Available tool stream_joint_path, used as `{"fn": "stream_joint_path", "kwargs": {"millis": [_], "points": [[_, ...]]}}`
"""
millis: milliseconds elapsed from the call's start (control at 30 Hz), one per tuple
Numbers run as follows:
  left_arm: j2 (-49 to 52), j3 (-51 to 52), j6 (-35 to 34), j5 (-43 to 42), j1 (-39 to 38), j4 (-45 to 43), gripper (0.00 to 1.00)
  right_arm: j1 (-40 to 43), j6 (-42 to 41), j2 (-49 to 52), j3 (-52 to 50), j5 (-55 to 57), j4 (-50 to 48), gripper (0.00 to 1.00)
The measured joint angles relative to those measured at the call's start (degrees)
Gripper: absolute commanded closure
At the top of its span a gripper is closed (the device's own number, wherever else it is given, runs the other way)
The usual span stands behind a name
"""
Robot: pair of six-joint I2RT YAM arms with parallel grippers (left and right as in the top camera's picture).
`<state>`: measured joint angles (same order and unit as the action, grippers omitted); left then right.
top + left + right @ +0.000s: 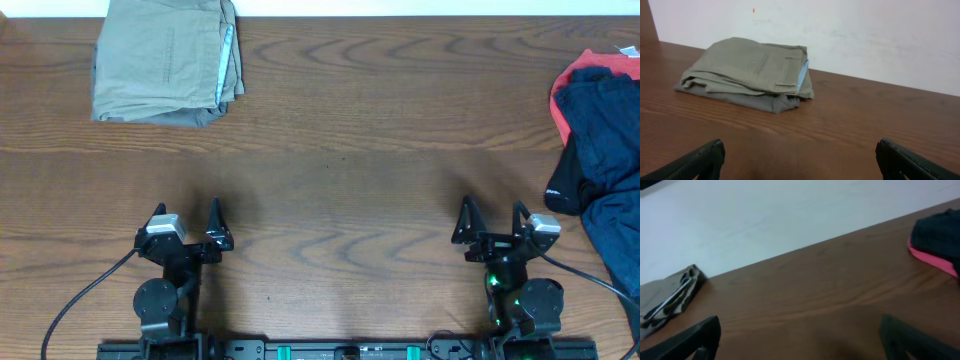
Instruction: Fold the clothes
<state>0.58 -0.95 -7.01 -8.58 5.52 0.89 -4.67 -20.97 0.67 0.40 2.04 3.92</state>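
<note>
A folded khaki pair of trousers (165,60) lies at the table's far left; it shows in the left wrist view (747,72) and at the left edge of the right wrist view (667,297). A heap of unfolded clothes, dark navy (610,150) over a red garment (572,75), lies at the right edge; it also shows in the right wrist view (937,237). My left gripper (187,215) is open and empty near the front edge. My right gripper (490,215) is open and empty, left of the heap.
The wooden table (350,150) runs to a white wall at the back. A black piece of cloth (563,190) sticks out of the heap toward my right gripper. Cables trail from both grippers.
</note>
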Motion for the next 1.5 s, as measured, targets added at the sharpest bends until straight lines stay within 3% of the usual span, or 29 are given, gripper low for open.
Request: {"fn": "stream_joint_path", "kwargs": {"millis": [1500], "points": [[0.0,0.0,0.0,0.0,0.0,0.0,0.02,0.0,0.7,0.0,0.0,-1.0,0.1,0.01]]}}
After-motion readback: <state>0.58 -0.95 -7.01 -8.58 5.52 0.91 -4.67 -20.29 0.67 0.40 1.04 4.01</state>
